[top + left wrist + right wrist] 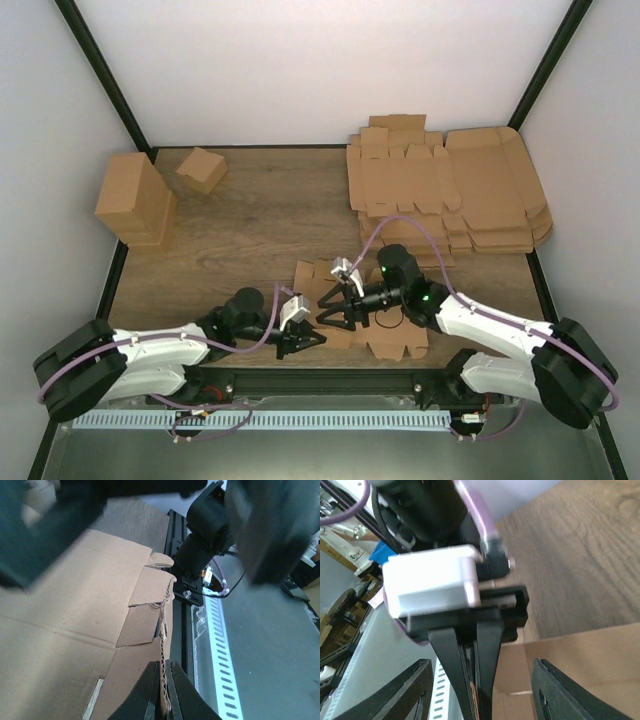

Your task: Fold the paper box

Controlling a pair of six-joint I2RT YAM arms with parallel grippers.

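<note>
The paper box [395,340] lies nearly flat, seemingly barely begun. The left fingers [147,695] clamp its edge; the right fingers [552,695] stand apart.

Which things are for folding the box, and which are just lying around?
For the job: paper box, left end effector pinching its edge, right end effector open above it.
Lying about: stack of big flat sheets, tall cardboard block, small folded carton.
</note>
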